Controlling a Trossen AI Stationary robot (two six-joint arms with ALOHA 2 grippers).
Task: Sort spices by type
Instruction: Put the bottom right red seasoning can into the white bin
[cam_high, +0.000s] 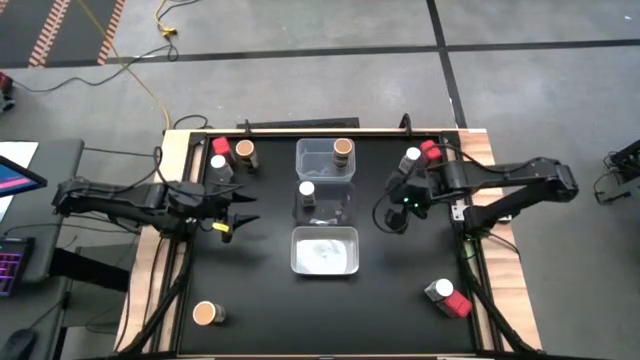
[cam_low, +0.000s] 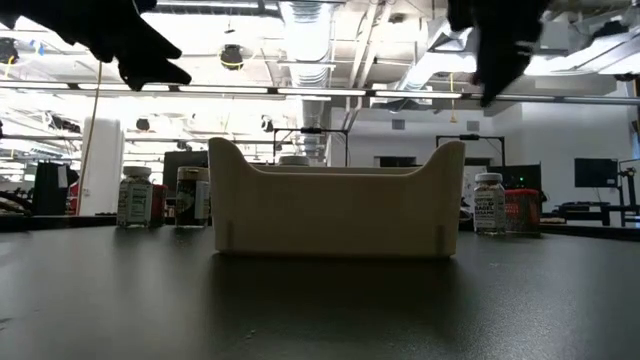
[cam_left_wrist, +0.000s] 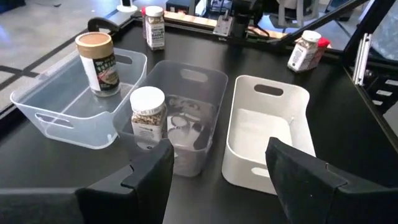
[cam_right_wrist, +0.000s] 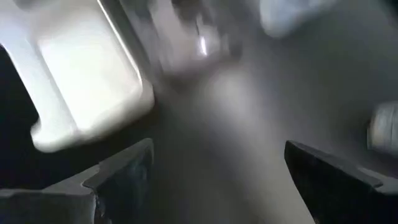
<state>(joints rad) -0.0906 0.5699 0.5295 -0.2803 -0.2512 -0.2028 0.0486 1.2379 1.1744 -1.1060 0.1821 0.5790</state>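
Three bins stand in a row down the table's middle. The far clear bin (cam_high: 326, 160) holds a brown-topped spice jar (cam_left_wrist: 96, 62). The middle clear bin (cam_high: 325, 203) holds a white-topped jar (cam_left_wrist: 148, 118). The near white bin (cam_high: 324, 250) has nothing in it. My left gripper (cam_left_wrist: 217, 180) hovers open and empty left of the middle bin (cam_high: 235, 212). My right gripper (cam_right_wrist: 217, 180) hangs open and empty right of the bins (cam_high: 400, 212), pointing steeply down. Loose jars stand upright on the table at its corners.
At the far left stand a red-topped jar (cam_high: 219, 148), a brown-topped one (cam_high: 244, 152) and a white-topped one (cam_high: 218, 165). Far right: a white-topped jar (cam_high: 412, 158) and a red-topped one (cam_high: 430, 150). Near right: two jars (cam_high: 447, 296). Near left: a brown-topped jar (cam_high: 207, 313).
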